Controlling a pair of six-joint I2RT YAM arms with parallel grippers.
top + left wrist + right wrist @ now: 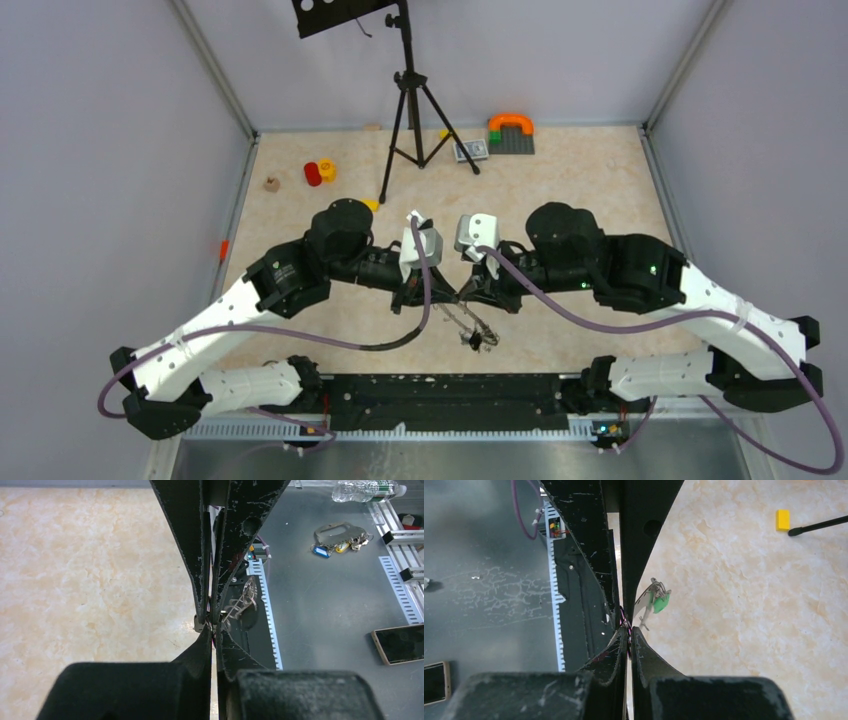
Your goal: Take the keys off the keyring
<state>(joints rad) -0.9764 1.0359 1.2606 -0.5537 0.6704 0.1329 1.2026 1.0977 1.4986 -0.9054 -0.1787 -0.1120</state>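
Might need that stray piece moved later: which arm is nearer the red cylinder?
Left. The left arm passes just right of the red cylinder, slightly closer to the bases; the right arm comes in from the other side, much farther right.

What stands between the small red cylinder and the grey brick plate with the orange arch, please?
A black metal tripod stands there, with a small flat grey item by one foot, as the top view shows.

Bare surface [590, 175] is seen at the upper right of the frame. The middle top is blocked by a black tripod [411, 110]. Small red and yellow blocks [320, 172] are found at the upper left.
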